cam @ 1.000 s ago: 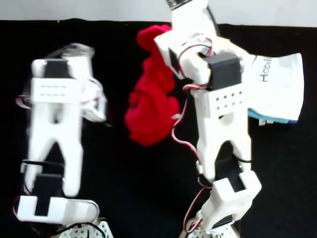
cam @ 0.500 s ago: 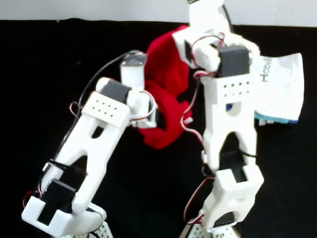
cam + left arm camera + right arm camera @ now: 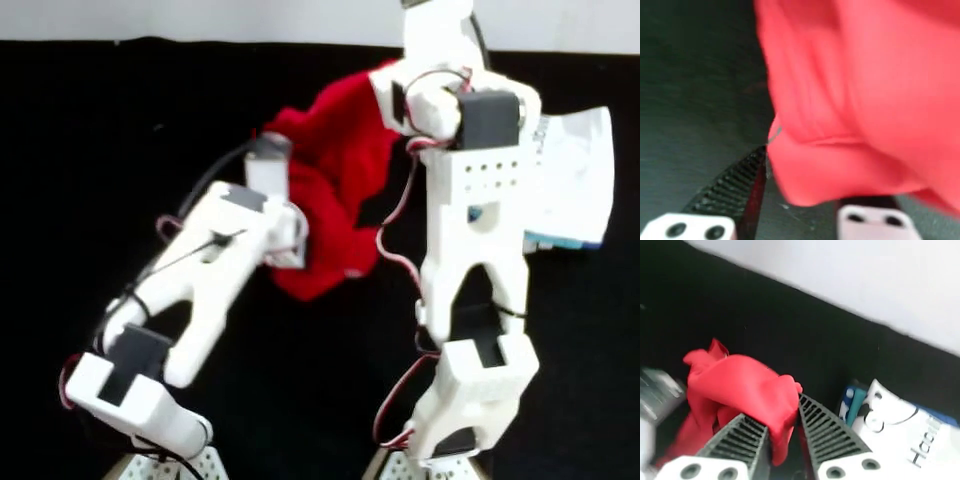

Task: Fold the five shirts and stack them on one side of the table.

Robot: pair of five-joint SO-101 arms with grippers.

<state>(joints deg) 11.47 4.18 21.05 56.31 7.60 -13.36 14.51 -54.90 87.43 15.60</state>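
Your right end effector is clamped on the crumpled red fabric shirt, pinching a fold of the cloth between its black ridged jaws. The shirt is held up off the black desk, toward the far edge, and it hangs in a loose bunch between the two white arms. In the high view the right arm stands tall on the right side, with the top of the red cloth gathered at its upper end.

Your left end effector is right up against the near-left side of that hanging bunch, and its arm slants up from the near-left corner of the desk. In the left wrist view, red cloth lies across it, one black ridged jaw shows at the edge of the cloth, and you cannot tell how far it is open or whether it has a grip.

Off to the right, past the right arm, sits a stack of folded shirts, white with dark print on top and a blue-and-teal layer underneath. It rests on the desk, apart from the red shirt.
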